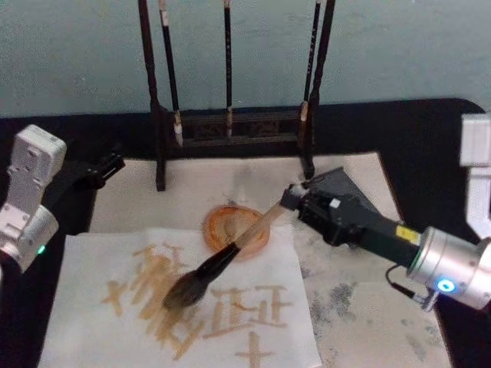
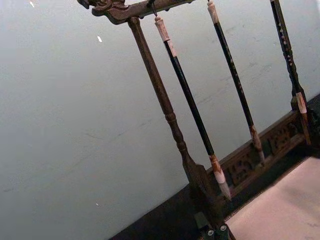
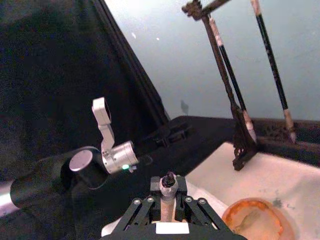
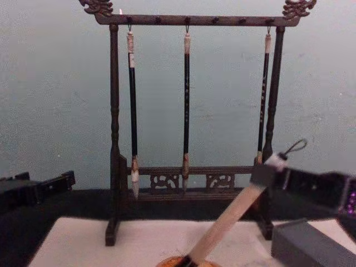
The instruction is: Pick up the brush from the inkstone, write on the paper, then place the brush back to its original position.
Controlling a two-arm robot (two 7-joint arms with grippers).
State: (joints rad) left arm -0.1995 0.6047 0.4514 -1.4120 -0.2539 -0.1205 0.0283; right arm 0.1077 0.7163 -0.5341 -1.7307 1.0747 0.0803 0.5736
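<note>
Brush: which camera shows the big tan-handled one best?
Head view: the whole brush, from the handle in the right tool to the bristles on the paper. The chest view catches its slanted handle; the right wrist view, the handle's top end. Left tool idles at left.

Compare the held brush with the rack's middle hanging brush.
The brush has a thick tan handle and bushy head; the middle hanging brush is thin, black-handled, small-tipped. The brush slants in the right gripper, tip over the paper; the other hangs vertical. Both point bristles down.
</note>
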